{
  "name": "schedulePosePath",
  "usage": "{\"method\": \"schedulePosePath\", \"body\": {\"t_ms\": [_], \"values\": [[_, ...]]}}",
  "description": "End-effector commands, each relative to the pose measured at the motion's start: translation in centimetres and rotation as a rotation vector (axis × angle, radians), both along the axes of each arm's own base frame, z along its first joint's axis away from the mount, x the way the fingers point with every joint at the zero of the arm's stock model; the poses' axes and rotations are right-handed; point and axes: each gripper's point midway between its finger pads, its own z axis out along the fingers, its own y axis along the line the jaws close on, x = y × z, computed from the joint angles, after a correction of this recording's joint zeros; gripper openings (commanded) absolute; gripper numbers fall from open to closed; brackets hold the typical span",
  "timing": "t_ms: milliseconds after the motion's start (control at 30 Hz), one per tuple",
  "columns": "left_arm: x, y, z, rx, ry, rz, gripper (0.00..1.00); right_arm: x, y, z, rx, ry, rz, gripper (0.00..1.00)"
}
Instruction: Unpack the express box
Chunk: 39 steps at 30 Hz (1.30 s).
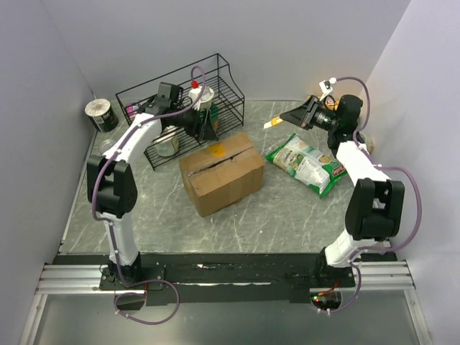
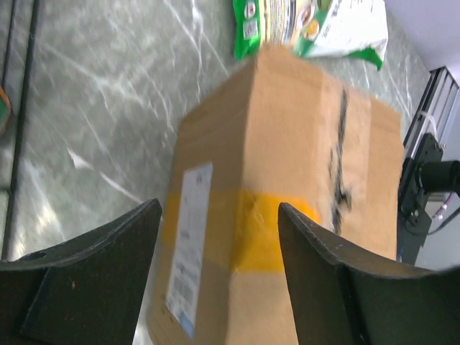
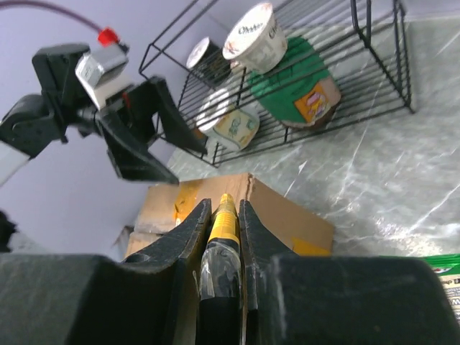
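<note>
express box (image 1: 221,172): table (image 1: 144,215) centre | wire rack (image 1: 224,93): behind it, left | snack bag (image 1: 307,164): right of box

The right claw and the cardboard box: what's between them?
Only the yellow tool the right gripper holds, pointing toward the express box; otherwise bare table, in the top view.

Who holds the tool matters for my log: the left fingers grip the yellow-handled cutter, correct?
No: the right fingers grip the yellow-handled cutter, as the right wrist view shows. The left fingers are open and empty.
</note>
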Motion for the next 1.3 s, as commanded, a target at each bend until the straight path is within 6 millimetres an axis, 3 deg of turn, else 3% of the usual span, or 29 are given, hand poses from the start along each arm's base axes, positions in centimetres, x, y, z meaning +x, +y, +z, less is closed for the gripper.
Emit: {"method": "schedulePosePath", "body": {"t_ms": [0,200,433,567,767,833,1267], "values": [[0.0,-1.9,1.7,-0.050,-0.006,-0.063,0.71,1.1,0.4,0.7,0.034,0.002,0.045,0.00],[-1.8,-2.4,-1.0,-0.017,0.058,-0.112,0.70,3.0,0.4,-0.3,0.064,0.059,0.017,0.00],[-1.9,-2.3,-3.3,0.024,0.099,-0.125,0.66,2.6,2.1,-0.7,0.056,0.053,0.069,0.00],[-1.5,-2.5,-3.5,0.021,0.104,-0.126,0.65,2.0,3.2,-1.3,0.027,0.066,0.080,0.00],[-1.7,-2.5,-3.7,0.015,0.116,-0.126,0.64,2.2,3.0,-2.7,-0.008,0.103,0.050,0.00],[-1.8,-2.5,-3.6,0.014,0.118,-0.127,0.64,1.8,4.1,-2.9,-0.011,0.105,0.073,0.00],[-2.1,-2.5,-3.8,0.015,0.126,-0.132,0.63,1.5,5.0,-2.7,-0.019,0.096,0.082,0.00]]}}
